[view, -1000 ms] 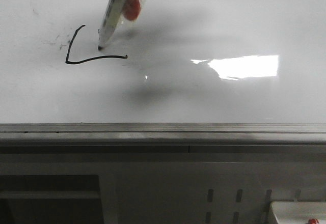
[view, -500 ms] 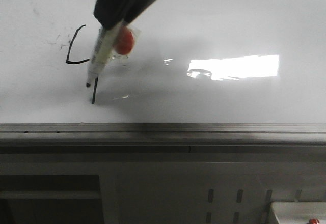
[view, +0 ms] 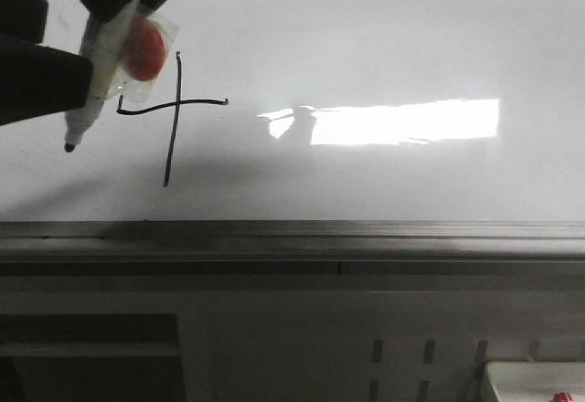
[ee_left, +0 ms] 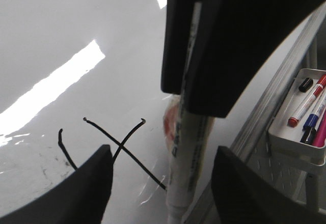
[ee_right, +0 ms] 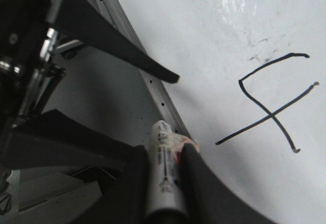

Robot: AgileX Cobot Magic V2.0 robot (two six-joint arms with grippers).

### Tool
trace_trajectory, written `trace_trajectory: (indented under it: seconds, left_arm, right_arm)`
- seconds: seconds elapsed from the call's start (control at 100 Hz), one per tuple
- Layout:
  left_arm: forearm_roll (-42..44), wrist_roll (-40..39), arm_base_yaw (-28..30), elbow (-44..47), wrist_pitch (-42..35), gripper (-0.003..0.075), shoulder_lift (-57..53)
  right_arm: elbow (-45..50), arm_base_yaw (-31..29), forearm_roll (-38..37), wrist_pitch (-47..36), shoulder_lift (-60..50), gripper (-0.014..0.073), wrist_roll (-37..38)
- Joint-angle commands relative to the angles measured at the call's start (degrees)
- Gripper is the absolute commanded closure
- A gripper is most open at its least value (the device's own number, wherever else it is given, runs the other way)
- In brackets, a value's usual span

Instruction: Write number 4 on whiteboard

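Your right gripper (ee_right: 165,158) is clamped on the marker (view: 96,68), tip lifted off the whiteboard (view: 384,37); your left gripper (ee_left: 158,183) sits spread apart. You'll see the number 4 (view: 174,110) near the board's near-left edge.

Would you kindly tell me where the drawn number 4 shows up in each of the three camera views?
Front view: the number 4 sits upper left on the whiteboard.
Left wrist view: lower left, beside the marker.
Right wrist view: right of centre.
Shared landmark: the marker, beside the 4 in every view.

Matte black wedge-shaped pincer (ee_right: 165,155) fingers, bare metal screws and brackets behind them
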Motion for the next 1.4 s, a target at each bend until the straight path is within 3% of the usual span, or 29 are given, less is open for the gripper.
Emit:
trace_trajectory:
  seconds: [0.0, 0.19, 0.24, 0.37, 0.6, 0.67, 0.74, 0.84, 0.88, 1.05, 1.12, 1.24, 1.39]
  left_arm:
    - [-0.88, -0.44, -0.38, -1.58, -6.63, 0.0332, 1.86]
    - [-0.88, -0.44, -0.48, -1.58, -6.52, 0.0356, 3.92]
    - [-0.88, -0.44, -0.48, -1.58, -6.63, 0.0424, 3.92]
    - [-0.67, -0.44, -0.48, -1.58, -6.51, 0.0745, 4.04]
    - [-0.49, -0.44, -0.48, -1.58, -6.61, 0.0741, 4.04]
    - [-0.49, -0.54, -0.48, -1.58, -6.61, 0.0741, 4.04]
    - [-0.49, -0.70, -0.48, -1.58, -6.51, 0.0741, 4.04]
    - [-4.15, -2.22, -0.48, -1.58, -5.53, 0.0741, 4.04]
    - [-7.31, -3.27, -0.48, -1.58, -4.11, 0.0741, 3.92]
    - [-37.25, -3.60, 0.03, -1.82, 4.94, 0.0741, 3.98]
    - [-45.18, -3.60, 1.11, -1.82, 6.56, 0.0741, 4.61]
    - [-53.59, -3.60, 3.66, -1.82, 6.95, 0.0741, 6.33]
    - [-53.85, -3.60, 4.94, -2.43, 8.21, 0.0741, 8.67]
  right_arm:
    - [-2.06, 0.33, 0.90, -3.43, -2.24, 0.0658, -0.04]
    - [-2.06, 0.46, 1.48, -3.80, -2.24, 0.0658, -0.04]
    - [-2.06, 0.46, 1.48, -3.73, -2.24, 0.0658, -0.04]
    - [-2.06, 0.46, 2.54, -3.58, -2.24, 0.0658, -0.04]
    - [-2.06, 0.57, 3.17, -3.83, -2.24, 0.0654, -0.04]
    - [-2.06, 0.57, 3.17, -3.83, -2.24, 0.0586, -0.04]
    - [-2.06, 0.57, 3.02, -4.51, -2.24, 0.0389, -0.04]
    - [-2.06, -0.17, 1.31, -7.51, -2.78, 0.0011, -0.04]
    - [-2.06, -0.80, 0.48, -9.02, -3.25, -0.0076, -0.04]
    - [-2.06, -4.97, -0.27, -11.55, -7.15, -0.0031, -0.04]
    - [-2.06, -6.50, -0.27, -11.31, -8.75, -0.0020, -0.04]
    - [-2.06, -7.90, -0.27, -11.22, -10.62, -0.0020, -0.04]
    - [-2.06, -7.90, -0.27, -11.09, -11.35, -0.0020, -0.04]
